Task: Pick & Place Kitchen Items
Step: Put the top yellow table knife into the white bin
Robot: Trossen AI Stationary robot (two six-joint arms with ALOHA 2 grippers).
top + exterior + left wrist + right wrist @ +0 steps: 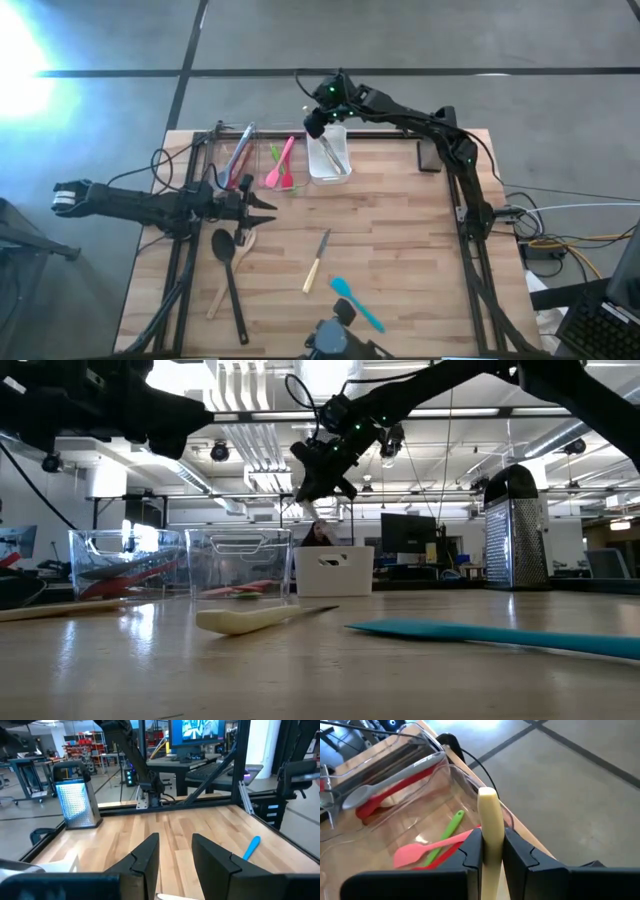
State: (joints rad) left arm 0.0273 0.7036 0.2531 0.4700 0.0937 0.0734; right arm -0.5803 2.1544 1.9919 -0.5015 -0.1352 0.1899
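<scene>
My right gripper (315,122) hangs over the far end of the white bin (328,172) and is shut on a cream-handled utensil (488,815). A slim utensil (331,156) shows inside that bin. My left gripper (268,208) is open, raised over the table's left half, beside the black spoon (225,250) and the wooden spoon (228,283). A cream-handled knife (317,260) and a teal spatula (357,302) lie flat nearer the near edge. One clear bin holds pink (427,847) and green (447,832) utensils, the other red and grey ones (385,790). My right gripper pinches the cream handle (490,834) between its two fingers (472,847), which lie across it. The handle's free end (487,795) sticks out past the fingertips. The utensil is lifted above the white bin; its other end points down toward the bin.
Two clear bins (238,150) (282,165) stand side by side at the far edge, left of the white bin. A metal grater (515,530) stands at the far right. Black frame rails (185,260) run along both table sides. Bare wood lies in the table's right half.
</scene>
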